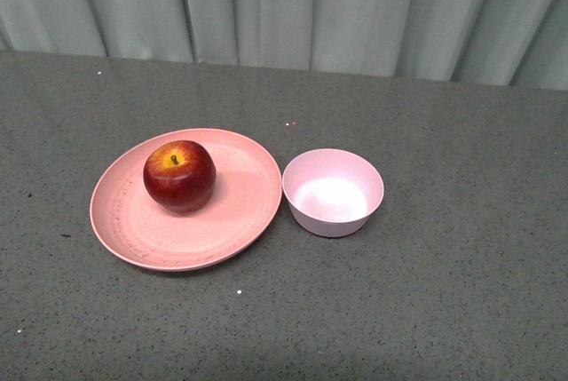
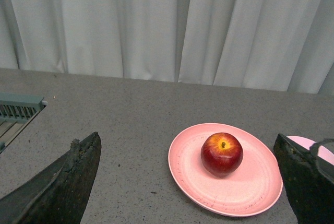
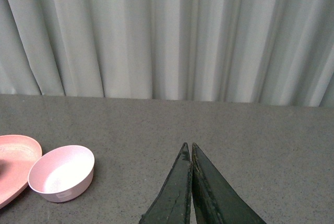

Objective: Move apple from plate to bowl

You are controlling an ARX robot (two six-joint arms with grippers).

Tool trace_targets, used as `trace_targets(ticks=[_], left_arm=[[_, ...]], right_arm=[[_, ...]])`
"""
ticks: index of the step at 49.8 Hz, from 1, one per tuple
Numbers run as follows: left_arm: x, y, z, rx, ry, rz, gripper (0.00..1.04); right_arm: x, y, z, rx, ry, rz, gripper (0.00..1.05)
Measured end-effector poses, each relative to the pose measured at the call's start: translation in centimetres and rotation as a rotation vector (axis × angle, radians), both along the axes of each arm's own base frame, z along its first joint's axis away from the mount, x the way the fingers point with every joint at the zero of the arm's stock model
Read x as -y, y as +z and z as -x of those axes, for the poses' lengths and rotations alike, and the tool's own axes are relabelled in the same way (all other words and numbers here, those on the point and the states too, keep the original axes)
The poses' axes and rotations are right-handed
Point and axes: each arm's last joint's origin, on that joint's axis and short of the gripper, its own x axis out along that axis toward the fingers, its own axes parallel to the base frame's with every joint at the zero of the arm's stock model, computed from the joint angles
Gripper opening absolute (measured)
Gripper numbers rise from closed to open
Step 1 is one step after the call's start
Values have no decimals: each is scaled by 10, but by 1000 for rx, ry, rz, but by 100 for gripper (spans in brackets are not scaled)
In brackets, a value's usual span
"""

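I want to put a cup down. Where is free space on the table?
The table is bare right of the bowl, left of the plate, and between them and the curtain. It is crowded where plate and bowl stand close together.

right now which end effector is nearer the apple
Left. The left end effector, open, has the apple ahead; the right end effector, shut, is past the bowl, apple outside its view.

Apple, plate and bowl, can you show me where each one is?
apple [image 1: 179, 178]: front view, on its red middle.
plate [image 1: 238, 194]: front view, on the bare floor right of the apple.
bowl [image 1: 334, 199]: front view, on its empty inside floor.
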Motion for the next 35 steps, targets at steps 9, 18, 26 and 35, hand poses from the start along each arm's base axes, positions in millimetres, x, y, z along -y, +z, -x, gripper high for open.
trace_targets(ticks=[9, 18, 26, 35], left_arm=[[0, 0, 0, 0, 0, 0, 98], [0, 0, 0, 0, 0, 0, 98], [0, 0, 0, -7, 16, 2, 98], [-4, -8, -16, -148, 223, 43, 98]], right_arm=[[0, 0, 0, -2, 0, 0, 6], [0, 0, 0, -2, 0, 0, 37], [0, 0, 0, -2, 0, 0, 68], [0, 0, 0, -2, 0, -1, 97]])
